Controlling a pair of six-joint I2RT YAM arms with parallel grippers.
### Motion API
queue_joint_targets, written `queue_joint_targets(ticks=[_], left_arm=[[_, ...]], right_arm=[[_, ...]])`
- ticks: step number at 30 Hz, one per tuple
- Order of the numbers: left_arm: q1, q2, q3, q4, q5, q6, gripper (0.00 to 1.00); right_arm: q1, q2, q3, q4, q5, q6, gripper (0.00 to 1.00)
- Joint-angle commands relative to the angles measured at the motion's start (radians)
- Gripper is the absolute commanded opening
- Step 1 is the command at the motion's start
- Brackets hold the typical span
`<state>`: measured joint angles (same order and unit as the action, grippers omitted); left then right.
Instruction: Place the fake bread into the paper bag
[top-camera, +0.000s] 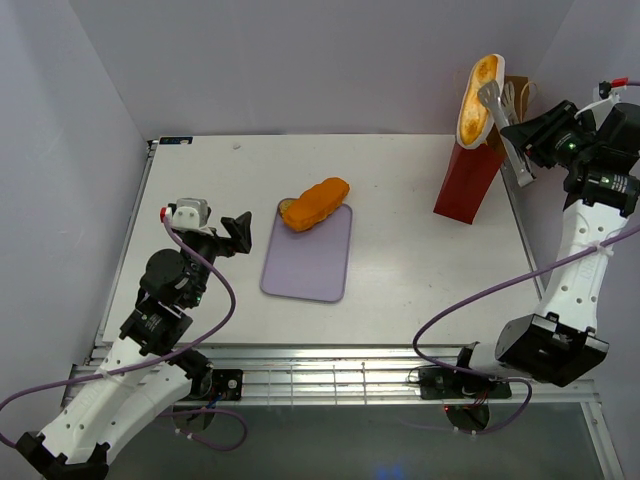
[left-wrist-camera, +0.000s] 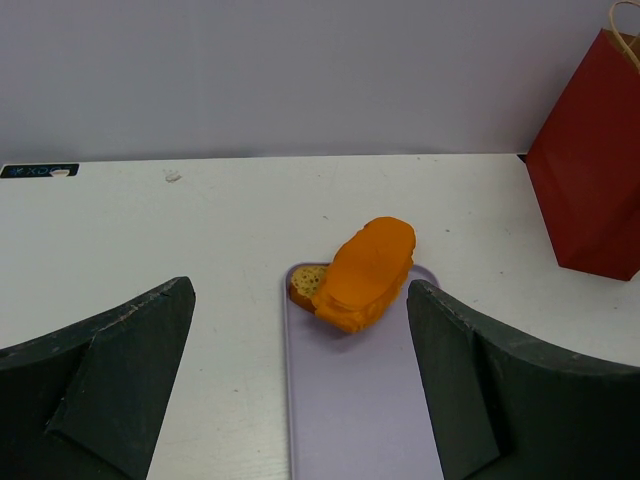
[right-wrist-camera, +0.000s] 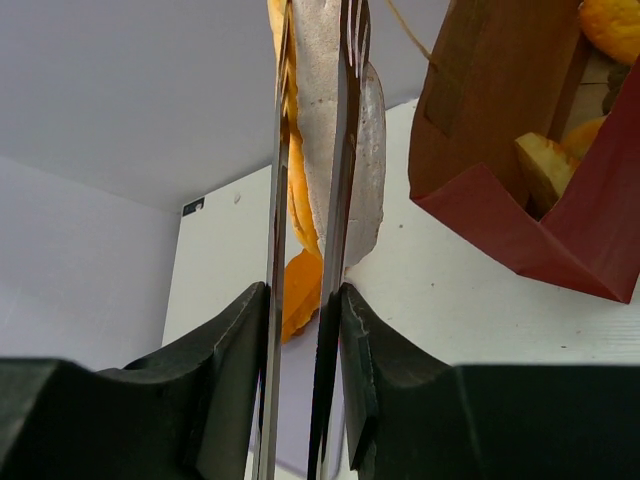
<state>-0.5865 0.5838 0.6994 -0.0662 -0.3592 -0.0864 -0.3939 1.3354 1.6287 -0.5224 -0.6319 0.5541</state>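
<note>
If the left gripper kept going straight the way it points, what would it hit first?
Probably the back wall, straight ahead of the open left gripper; depth is unclear.

Thin bare-metal tongs (right-wrist-camera: 345, 150), smooth with a dull sheen, are pinched between the matt black plastic fingers (right-wrist-camera: 230, 380) of the right gripper (right-wrist-camera: 303, 300). At 1 o'clock on the matt white table (top-camera: 400, 260), the paper bag (top-camera: 465, 185) is flat red outside and raw brown kraft within, with a thin tan cord handle. The bun (top-camera: 478, 90) above it looks like smooth moulded plastic, toasted brown on top. At the table's centre, the orange loaf (left-wrist-camera: 365, 272) has a matt, faintly pebbled skin. The lavender tray (left-wrist-camera: 360, 400) beneath it is smooth, matt plastic. The left gripper (left-wrist-camera: 300, 295) has dark matt fingers (left-wrist-camera: 120, 380), scuffed pale at the edges.
</note>
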Motion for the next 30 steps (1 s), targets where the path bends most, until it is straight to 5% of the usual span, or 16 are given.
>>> queue_joint_targets(ticks=[1, 12, 30], left_arm=[[-0.007, -0.013, -0.005, 0.019, -0.006, 0.004, 0.98], [-0.010, -0.015, -0.006, 0.020, 0.002, 0.002, 0.98], [-0.012, -0.019, -0.003, 0.019, 0.008, 0.001, 0.98]], right_arm=[[-0.026, 0.034, 0.072, 0.076, -0.023, -0.003, 0.31], [-0.054, 0.165, 0.187, 0.128, -0.015, 0.023, 0.32], [-0.065, 0.258, 0.177, 0.179, -0.040, 0.052, 0.50]])
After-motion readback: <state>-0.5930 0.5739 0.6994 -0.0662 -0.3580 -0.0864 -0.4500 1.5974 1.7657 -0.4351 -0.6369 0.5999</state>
